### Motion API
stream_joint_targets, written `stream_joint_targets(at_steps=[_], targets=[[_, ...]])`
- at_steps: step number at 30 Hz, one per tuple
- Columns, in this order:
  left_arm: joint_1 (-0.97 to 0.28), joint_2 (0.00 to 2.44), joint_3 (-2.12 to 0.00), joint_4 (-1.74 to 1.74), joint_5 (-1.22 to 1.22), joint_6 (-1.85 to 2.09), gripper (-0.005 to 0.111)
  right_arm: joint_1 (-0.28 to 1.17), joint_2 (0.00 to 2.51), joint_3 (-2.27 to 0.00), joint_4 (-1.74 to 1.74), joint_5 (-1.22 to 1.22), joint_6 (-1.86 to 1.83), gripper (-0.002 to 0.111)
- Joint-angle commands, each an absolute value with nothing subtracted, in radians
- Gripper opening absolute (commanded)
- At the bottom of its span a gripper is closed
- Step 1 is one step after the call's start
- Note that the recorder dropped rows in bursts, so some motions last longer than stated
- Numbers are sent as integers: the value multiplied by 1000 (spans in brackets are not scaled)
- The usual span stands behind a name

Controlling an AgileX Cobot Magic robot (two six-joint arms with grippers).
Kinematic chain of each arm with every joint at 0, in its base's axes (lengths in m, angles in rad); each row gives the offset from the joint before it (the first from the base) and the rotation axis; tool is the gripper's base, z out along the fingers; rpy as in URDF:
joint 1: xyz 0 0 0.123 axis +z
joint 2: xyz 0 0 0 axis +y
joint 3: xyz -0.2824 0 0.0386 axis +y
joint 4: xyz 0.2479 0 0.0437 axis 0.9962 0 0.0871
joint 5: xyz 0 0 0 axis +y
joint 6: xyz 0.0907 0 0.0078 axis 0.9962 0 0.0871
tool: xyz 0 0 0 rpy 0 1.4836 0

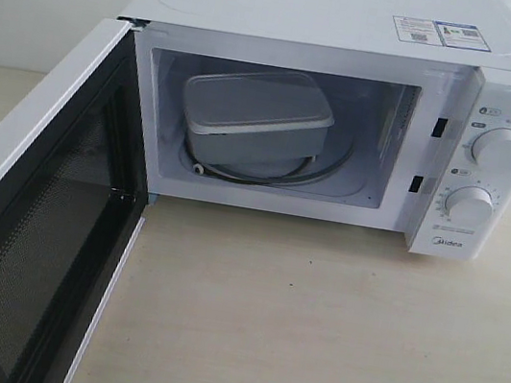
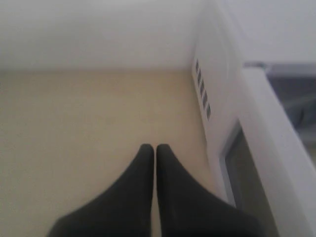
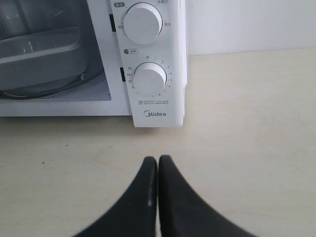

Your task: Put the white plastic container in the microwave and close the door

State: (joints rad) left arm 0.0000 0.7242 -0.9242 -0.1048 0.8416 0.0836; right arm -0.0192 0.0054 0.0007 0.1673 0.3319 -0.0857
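The white plastic container (image 1: 256, 114) sits inside the microwave (image 1: 504, 95) on the glass turntable, lid on; the right wrist view catches part of it (image 3: 44, 49). The door (image 1: 28, 243) stands wide open to the left, black inner face and mesh window toward me. My left gripper (image 2: 155, 148) is shut and empty above the tabletop, outside the open door (image 2: 276, 148). My right gripper (image 3: 158, 160) is shut and empty over the table, in front of the microwave's dial panel (image 3: 150, 79). Neither gripper shows in the exterior view.
A beige tabletop (image 1: 310, 336) stretches in front of the microwave. Vent slots (image 2: 202, 91) mark the microwave's side wall beside my left gripper. Two round dials (image 1: 498, 148) and a Midea logo (image 3: 155, 114) are on the right panel. A pale wall stands behind.
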Motion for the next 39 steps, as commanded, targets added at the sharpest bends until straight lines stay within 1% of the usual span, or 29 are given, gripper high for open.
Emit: stream_joint_targets(at_steps=[1, 4, 7, 9, 14, 22, 27, 30, 34, 36, 39], targets=[[2, 913, -1001, -140, 1156, 108, 4, -23, 0, 0, 168, 322, -88, 0], [2, 1007, -1001, -319, 1183, 217, 4, -23, 0, 0, 168, 322, -88, 0], [-4, 1087, -1001, -570, 1210, 425, 4, -23, 0, 0, 168, 322, -88, 0], [-37, 1134, -1001, -660, 1213, 495, 4, -23, 0, 0, 168, 322, -88, 0], [-153, 1236, -1001, -631, 1133, 478, 4, -23, 0, 0, 168, 322, -88, 0], [-319, 1316, -1001, -643, 937, 483, 4, -23, 0, 0, 168, 322, -88, 0], [-404, 1373, -1001, -829, 804, 691, 4, -23, 0, 0, 168, 322, -88, 0], [-432, 1413, -1001, -929, 758, 774, 4, -23, 0, 0, 168, 322, -88, 0], [-432, 1418, -1001, -917, 765, 777, 4, -23, 0, 0, 168, 322, -88, 0], [-432, 1399, -1001, -916, 707, 777, 4, -23, 0, 0, 168, 322, -88, 0], [-432, 1385, -1001, -900, 549, 779, 4, -23, 0, 0, 150, 321, -99, 0]])
